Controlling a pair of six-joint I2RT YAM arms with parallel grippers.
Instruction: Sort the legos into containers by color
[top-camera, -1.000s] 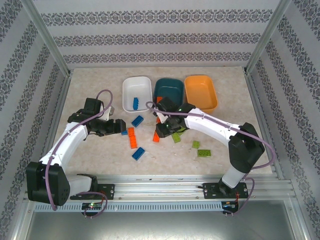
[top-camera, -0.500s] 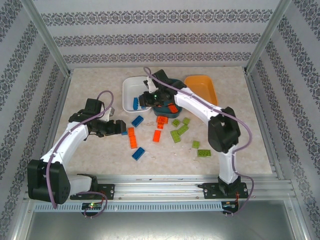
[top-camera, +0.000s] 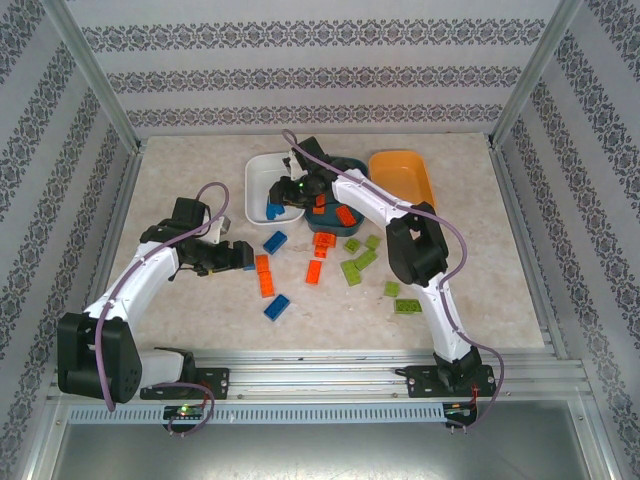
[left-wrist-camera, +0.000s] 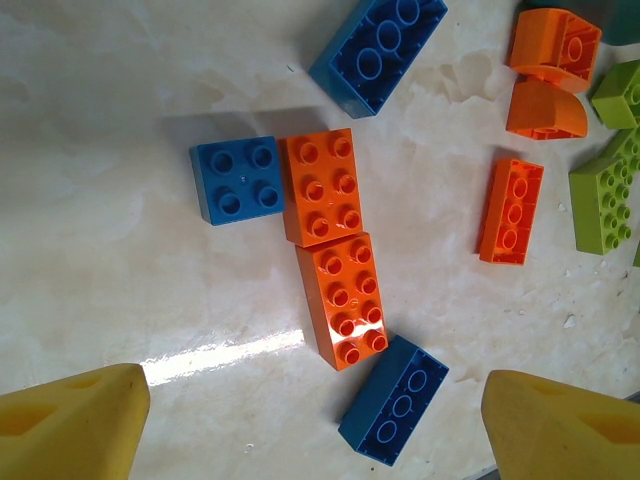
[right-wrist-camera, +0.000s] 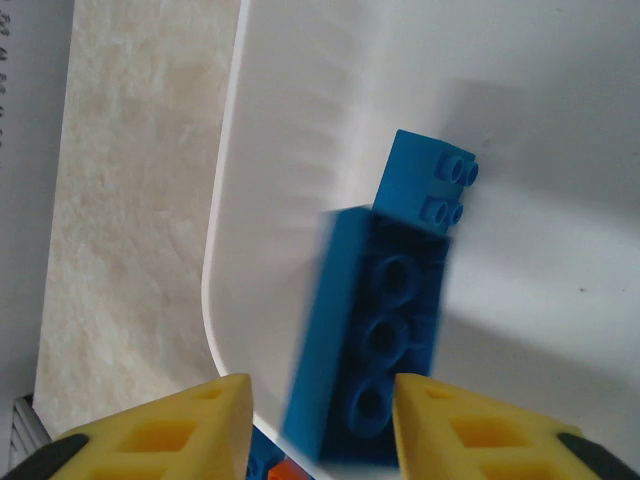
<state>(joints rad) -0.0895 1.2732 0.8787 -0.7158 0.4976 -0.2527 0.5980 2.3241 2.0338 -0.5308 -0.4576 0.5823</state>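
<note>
– Right gripper (right-wrist-camera: 320, 400) hangs over the white tray (right-wrist-camera: 300, 100), jaws wider than the blurred blue brick (right-wrist-camera: 375, 340) between them. Why there?
– A lighter blue brick (right-wrist-camera: 425, 190) lies inside already. Left gripper (left-wrist-camera: 315, 400), spread wide, hovers over two orange bricks (left-wrist-camera: 345, 295) on the table (left-wrist-camera: 100, 250).

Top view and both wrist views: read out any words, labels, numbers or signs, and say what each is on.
No readable text anywhere.
The legos: plain studs, no lettering I can make out; the blue brick over the white tray is blurred.
The white tray, teal tray and orange tray: unmarked.
The wallpaper: ornament only, no letters.
</note>
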